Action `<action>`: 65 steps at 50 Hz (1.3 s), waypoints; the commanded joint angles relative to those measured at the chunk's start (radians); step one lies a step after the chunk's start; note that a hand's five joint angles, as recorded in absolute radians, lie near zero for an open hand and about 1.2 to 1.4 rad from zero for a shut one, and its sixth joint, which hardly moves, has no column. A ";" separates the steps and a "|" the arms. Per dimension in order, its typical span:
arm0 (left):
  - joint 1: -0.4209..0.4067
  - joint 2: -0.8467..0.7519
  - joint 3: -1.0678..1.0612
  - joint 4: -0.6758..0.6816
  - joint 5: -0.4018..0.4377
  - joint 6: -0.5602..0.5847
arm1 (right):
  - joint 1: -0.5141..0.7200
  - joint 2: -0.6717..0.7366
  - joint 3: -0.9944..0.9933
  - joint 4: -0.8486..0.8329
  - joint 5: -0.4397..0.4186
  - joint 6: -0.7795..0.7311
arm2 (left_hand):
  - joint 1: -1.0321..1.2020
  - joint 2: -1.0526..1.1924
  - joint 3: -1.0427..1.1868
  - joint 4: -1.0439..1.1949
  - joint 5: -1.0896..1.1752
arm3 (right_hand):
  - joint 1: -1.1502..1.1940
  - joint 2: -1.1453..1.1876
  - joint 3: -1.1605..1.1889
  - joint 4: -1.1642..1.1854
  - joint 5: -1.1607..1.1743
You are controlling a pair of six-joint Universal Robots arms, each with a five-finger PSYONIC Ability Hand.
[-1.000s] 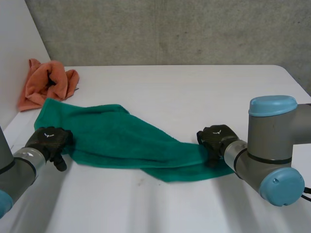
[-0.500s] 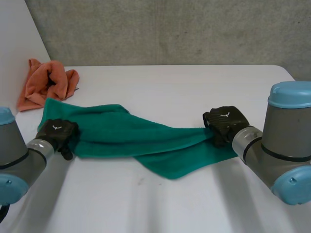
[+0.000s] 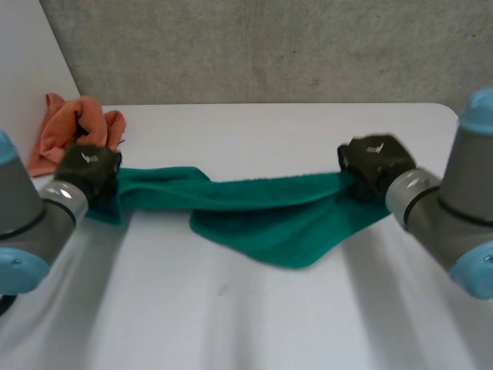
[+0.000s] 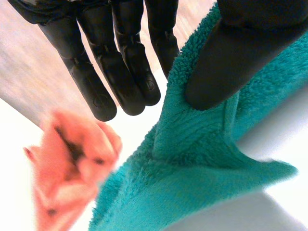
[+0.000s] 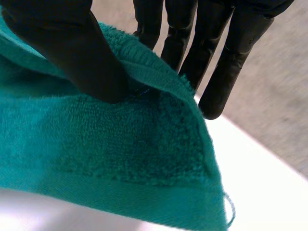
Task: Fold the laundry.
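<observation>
Tautly held fluffy green towel (image 3: pixel 269 220), left hand (image 3: pixel 88 166) fingers pinching one end, right hand (image 3: pixel 373 158) the other

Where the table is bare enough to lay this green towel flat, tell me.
Bare table lies on the robot's side of the green towel. Another bare stretch lies beyond the towel, toward the wall. Crowded: far left, where the orange cloth sits by the left hand.

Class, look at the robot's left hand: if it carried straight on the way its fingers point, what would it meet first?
Most likely the orange cloth, lying just beyond the fingertips of the left hand, which pinches the green towel. Depth is hard to judge.
</observation>
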 commanded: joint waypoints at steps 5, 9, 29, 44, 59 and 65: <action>-0.007 0.316 0.068 -0.194 0.081 -0.045 | -0.039 -0.129 -0.241 0.271 0.005 -0.124 | 0.255 0.204 0.211 0.201 0.258 | 0.425 0.224 0.223 0.213 0.231; -0.007 0.288 0.094 -0.231 0.100 -0.042 | -0.037 -0.119 -0.272 0.308 0.016 -0.182 | 0.255 0.204 0.211 0.201 0.258 | 0.425 0.224 0.223 0.213 0.231; -0.097 -0.155 0.784 -0.033 -0.015 -0.018 | 0.021 0.222 -0.816 -0.167 0.191 -0.273 | 0.255 0.204 0.211 0.201 0.258 | 0.425 0.224 0.223 0.213 0.231; -0.116 0.061 0.340 0.154 -0.009 -0.143 | 0.045 0.107 -0.500 -0.164 0.196 -0.273 | 0.255 0.204 0.211 0.201 0.258 | 0.425 0.224 0.223 0.213 0.231; -0.096 -0.031 -0.099 0.069 0.009 -0.089 | 0.042 0.095 0.075 -0.014 0.097 -0.275 | 0.255 0.204 0.211 0.201 0.258 | 0.425 0.224 0.223 0.213 0.231; -0.070 -0.039 -0.162 0.012 0.009 0.080 | 0.044 0.091 0.210 -0.098 0.057 -0.258 | 0.255 0.204 0.211 0.201 0.258 | 0.425 0.224 0.223 0.213 0.231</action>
